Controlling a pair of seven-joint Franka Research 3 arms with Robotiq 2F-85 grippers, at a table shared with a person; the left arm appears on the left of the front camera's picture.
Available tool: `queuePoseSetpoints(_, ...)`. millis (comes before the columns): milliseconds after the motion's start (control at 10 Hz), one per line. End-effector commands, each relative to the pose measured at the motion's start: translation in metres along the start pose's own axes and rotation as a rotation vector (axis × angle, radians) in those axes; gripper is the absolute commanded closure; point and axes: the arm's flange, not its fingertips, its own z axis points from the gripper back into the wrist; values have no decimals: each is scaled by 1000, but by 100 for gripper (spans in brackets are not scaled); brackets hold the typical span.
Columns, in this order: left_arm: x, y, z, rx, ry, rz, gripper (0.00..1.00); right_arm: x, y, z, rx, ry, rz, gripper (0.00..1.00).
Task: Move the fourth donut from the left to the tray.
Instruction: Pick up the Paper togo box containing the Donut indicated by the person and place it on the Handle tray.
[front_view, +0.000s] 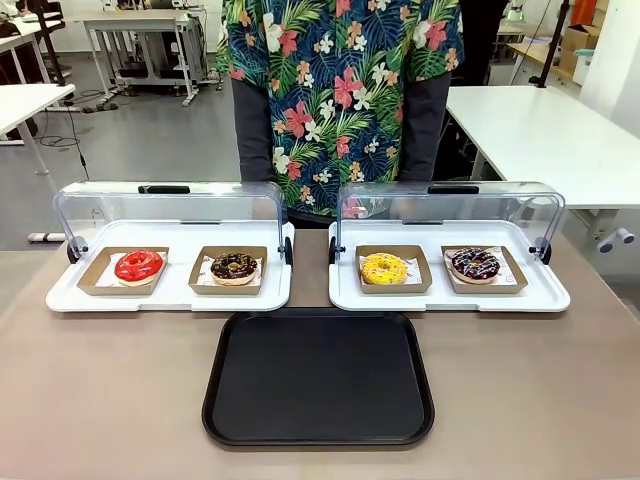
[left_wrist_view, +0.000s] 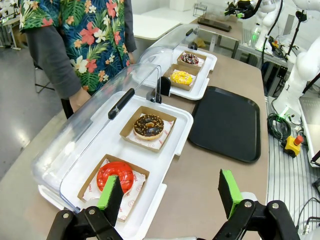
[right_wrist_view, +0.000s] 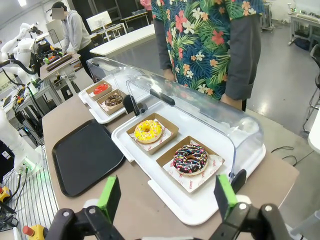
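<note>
Broadly, beneath everything, a grey-brown matte tabletop (front_view: 90, 400), with grey floor and white work tables (front_view: 540, 130) in the room beyond. At the far edge, a person in a dark floral shirt (front_view: 340, 90) over grey sleeves.

Near centre, the large flat black rectangular tray (front_view: 318, 378), round-cornered, with a raised rim. Just beyond it, side by side, two white plastic display trays, left (front_view: 170, 300) and right (front_view: 450, 302), each with a clear curved lid (front_view: 170, 205) tipped back toward the far side.

At the right end of the right display tray, the fourth donut (front_view: 474, 264): a ring with dark chocolate glaze and pink-and-white sprinkles, seated on white paper in a small brown cardboard holder (front_view: 516, 278), well apart from the black tray. Just left of it, a yellow-glazed ring donut (front_view: 384, 268). On the left display tray, a chocolate donut with tan crumbs (front_view: 234, 266) and, leftmost, a red-glazed donut (front_view: 138, 266), each in its own holder.

From the front, all four in one level row.

From the right wrist, sprinkles close and sharp, and the right gripper (right_wrist_view: 167, 196) hanging over the table's near right corner, green-padded fingers spread wide.

From the left wrist, the left gripper (left_wrist_view: 170, 192) above the near left end, jaws equally far apart, with the red donut just past one pad. Also the person's hand (left_wrist_view: 80, 102) behind the left lid, and a small yellow-and-red stop button (left_wrist_view: 291, 145) off the table's side.
</note>
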Motion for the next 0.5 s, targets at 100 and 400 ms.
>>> queuePoseSetpoints(100,1,-2,1,-11,1,-10,0,3,-3,-1,2,-26,27,0)
queuePoseSetpoints(400,1,-2,1,-11,1,-10,0,3,-3,-1,2,-26,27,0)
